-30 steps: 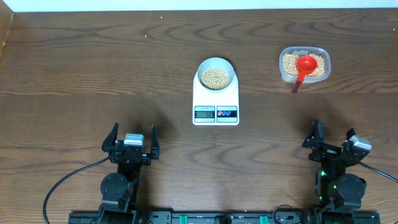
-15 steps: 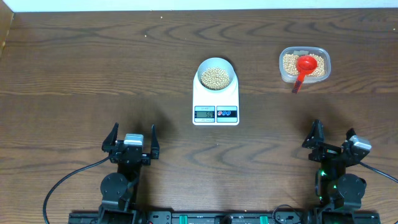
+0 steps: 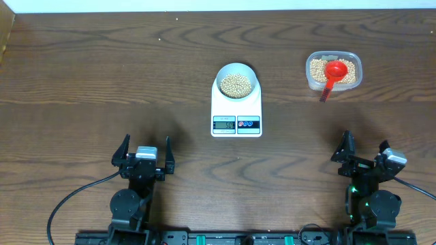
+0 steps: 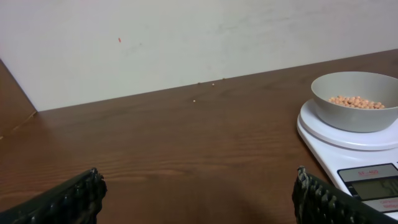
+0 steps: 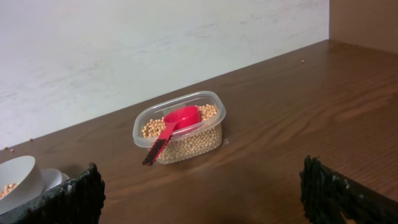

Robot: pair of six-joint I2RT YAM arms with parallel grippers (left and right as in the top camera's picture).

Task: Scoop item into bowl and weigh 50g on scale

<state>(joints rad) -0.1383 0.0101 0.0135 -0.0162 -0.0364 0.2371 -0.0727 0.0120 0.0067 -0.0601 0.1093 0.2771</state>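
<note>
While both my arms sit low at the near edge of the dark wooden table [image 3: 102, 68], neither is holding anything. My left pincer [image 3: 145, 145] is spread wide, its two fingers at the edges of its own wrist view with only bare wood between them. My right pincer [image 3: 364, 150] is spread just as wide and is also empty.

The small round tan-yellow beans [image 3: 237, 84] lie in a shallow heap inside the small round pale blue-grey bowl [image 3: 237, 71]. The bowl stands on the back of the flat white rectangular digital scale [image 3: 236, 109], mid-table and well apart from both pincers. More of the same beans fill the clear rounded-rectangular plastic tub [image 3: 308, 68] off to the right, ahead of my right pincer. A red plastic scoop [image 3: 334, 69] rests in the tub with its cup on the beans and its handle poking out over the near rim.

I judge the scooping to be paused or finished, with the weighing check now in hand. The small grey display [image 3: 224, 123] is lit, but its digits are too small for me to read. If it shows under 50 g, my right pincer would need to reach forward, close on the scoop handle and carry a small top-up to the bowl. If it shows 50 g, nothing more is needed.
</note>
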